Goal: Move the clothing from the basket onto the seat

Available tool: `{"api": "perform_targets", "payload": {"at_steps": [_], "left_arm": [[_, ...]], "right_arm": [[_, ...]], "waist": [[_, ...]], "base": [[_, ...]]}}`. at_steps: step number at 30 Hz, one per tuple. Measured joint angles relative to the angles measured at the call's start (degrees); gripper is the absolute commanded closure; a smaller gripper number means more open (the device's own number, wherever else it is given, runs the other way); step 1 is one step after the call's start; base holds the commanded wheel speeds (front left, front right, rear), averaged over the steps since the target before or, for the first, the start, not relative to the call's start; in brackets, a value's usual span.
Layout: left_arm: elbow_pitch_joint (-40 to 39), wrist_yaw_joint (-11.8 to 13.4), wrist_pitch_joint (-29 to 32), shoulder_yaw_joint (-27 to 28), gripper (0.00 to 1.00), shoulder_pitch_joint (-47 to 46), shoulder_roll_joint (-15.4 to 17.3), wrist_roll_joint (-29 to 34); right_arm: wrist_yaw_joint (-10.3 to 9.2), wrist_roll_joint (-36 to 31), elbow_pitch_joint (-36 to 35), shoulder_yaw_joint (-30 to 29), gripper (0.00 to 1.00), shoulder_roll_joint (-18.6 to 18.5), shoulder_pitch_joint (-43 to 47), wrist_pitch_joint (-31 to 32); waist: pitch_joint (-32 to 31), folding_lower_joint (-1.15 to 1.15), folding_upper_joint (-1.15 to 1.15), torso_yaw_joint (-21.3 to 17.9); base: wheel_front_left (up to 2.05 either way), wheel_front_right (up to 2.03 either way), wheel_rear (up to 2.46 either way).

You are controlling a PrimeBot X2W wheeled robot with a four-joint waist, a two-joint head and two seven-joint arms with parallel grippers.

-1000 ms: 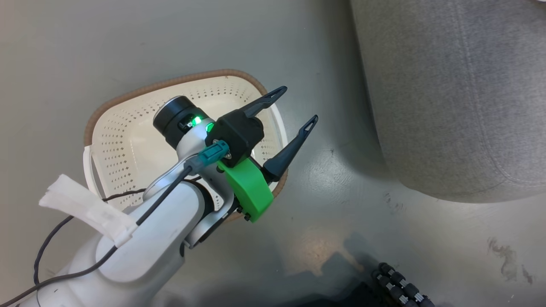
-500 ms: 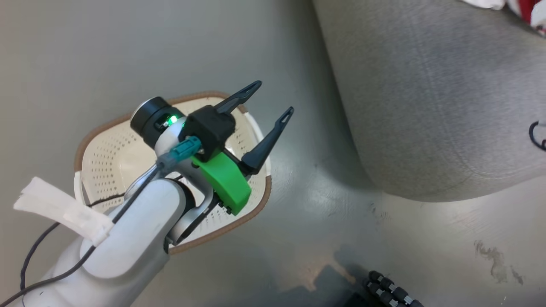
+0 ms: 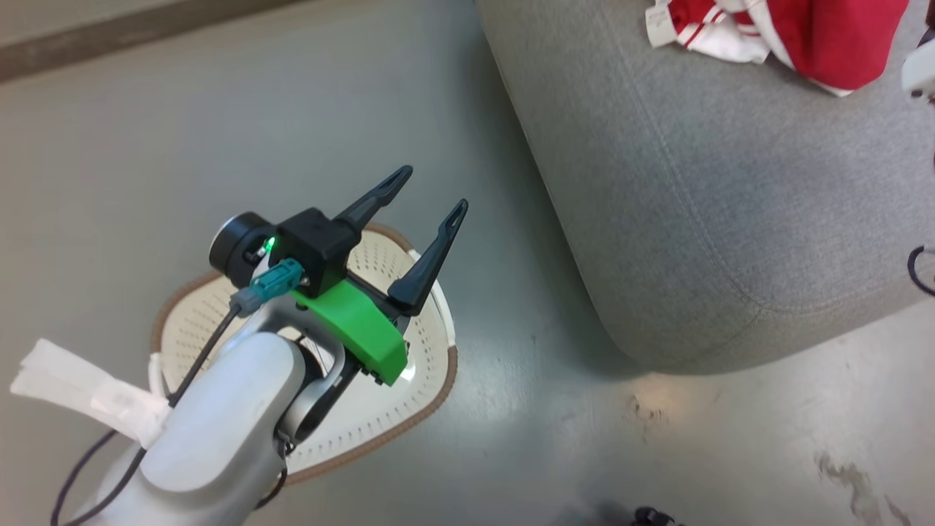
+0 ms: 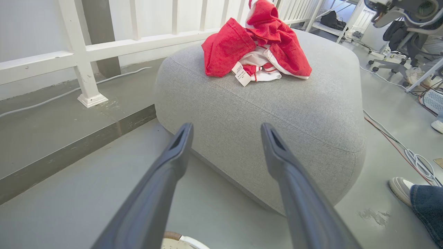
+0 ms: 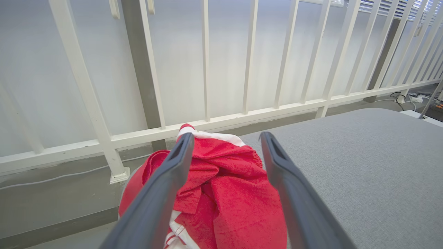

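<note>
Head view has swung toward the seat (image 3: 694, 204) over the last second; that is the camera turning, not the things moving; the basket (image 3: 436, 395) now sits lower in the picture, and the clothing (image 3: 803, 36) shows on the seat's far top, where a second ago only bare grey cushion was in frame. The left gripper (image 3: 432, 188) stays above the basket as before, its fingers spread wide and holding nothing, pointing past the far rim toward the seat. What shows of the basket's perforated floor is bare, though the forearm hides part of it; the red heap lies wholly on the cushion, well apart from the basket. In the right wrist view the right gripper (image 5: 226, 135) hangs just in front of the heap, fingers parted with no fabric pinched between them. So the move looks done, or nearly so, unless a piece lies under the arm.

A small white label (image 4: 241, 72) sticks out at the heap's near edge in the left wrist view; it carries dark print, too small to read; no brand name is legible anywhere.
</note>
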Motion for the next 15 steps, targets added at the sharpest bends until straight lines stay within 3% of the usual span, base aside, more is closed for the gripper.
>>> {"api": "perform_targets", "payload": {"at_steps": [7, 15], "left_arm": [[2.09, 1.15, -3.1, 1.58, 0.0, 3.19, -1.21, -1.1], [4.09, 3.54, -5.59, 4.28, 0.0, 7.8, -1.21, -3.59]], "right_arm": [[1.15, -1.08, -4.26, 1.18, 0.0, 1.97, 5.73, -0.05], [2.0, -1.96, -7.94, 2.56, 0.0, 4.57, 12.61, -0.07]], "waist": [[-4.95, 0.0, 0.0, 1.91], [-9.53, 0.0, 0.0, 6.78]], "base": [[0.0, 0.0, 0.0], [0.0, 0.0, 0.0]]}}
